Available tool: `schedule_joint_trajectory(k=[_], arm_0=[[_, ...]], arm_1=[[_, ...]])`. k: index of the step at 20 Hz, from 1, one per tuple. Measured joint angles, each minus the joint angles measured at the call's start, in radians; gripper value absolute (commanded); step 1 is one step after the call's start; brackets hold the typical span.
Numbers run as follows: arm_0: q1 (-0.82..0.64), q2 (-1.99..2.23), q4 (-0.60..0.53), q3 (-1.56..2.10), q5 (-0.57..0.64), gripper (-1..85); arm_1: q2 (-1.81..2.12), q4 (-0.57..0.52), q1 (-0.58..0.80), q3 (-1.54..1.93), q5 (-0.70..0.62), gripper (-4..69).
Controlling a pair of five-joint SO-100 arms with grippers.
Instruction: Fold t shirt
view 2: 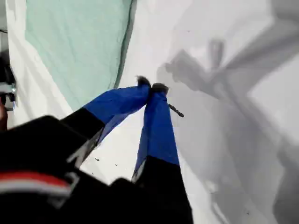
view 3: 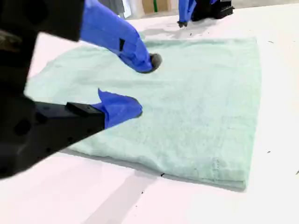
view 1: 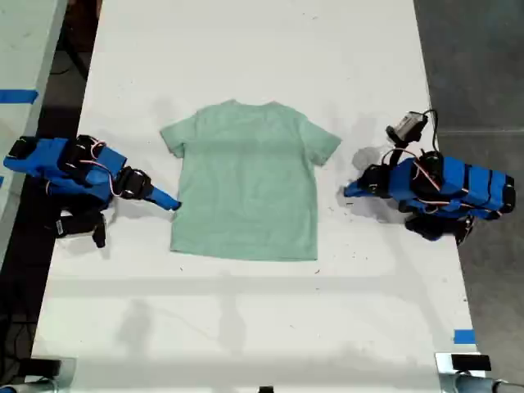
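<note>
Resting clenched, the first hand (view 2: 152, 86) has its blue tips pressed together on bare white worktop (view 1: 246, 49), just short of the t shirt (view 1: 246, 188), toward the worktop edge on the exterior view's right. The second hand (view 3: 145, 85) is released, with its jaws spread and nothing between them. It sits at the shirt's opposite side edge near the hem, toward the worktop edge on the exterior view's left. The pale mint t shirt lies flat and unfolded in the middle of the worktop, sleeves out, between the two hands.
</note>
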Motion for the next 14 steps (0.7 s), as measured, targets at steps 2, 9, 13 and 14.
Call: schedule_joint_trajectory(k=[2,9,13,14], arm_0=[[0.000,0.000,0.000,0.000,0.000,11.5],[0.000,0.000,0.000,0.000,0.000,11.5],[0.000,0.000,0.000,0.000,0.000,11.5],[0.000,0.000,0.000,0.000,0.000,11.5]], arm_1=[[0.000,0.000,-0.006,0.000,0.012,0.9],[-0.716,0.026,0.327,-0.584,-0.388,8.1],[-1.158,0.026,0.568,-0.951,-0.598,25.5],[-1.249,0.021,0.598,-1.005,-0.623,25.5]])
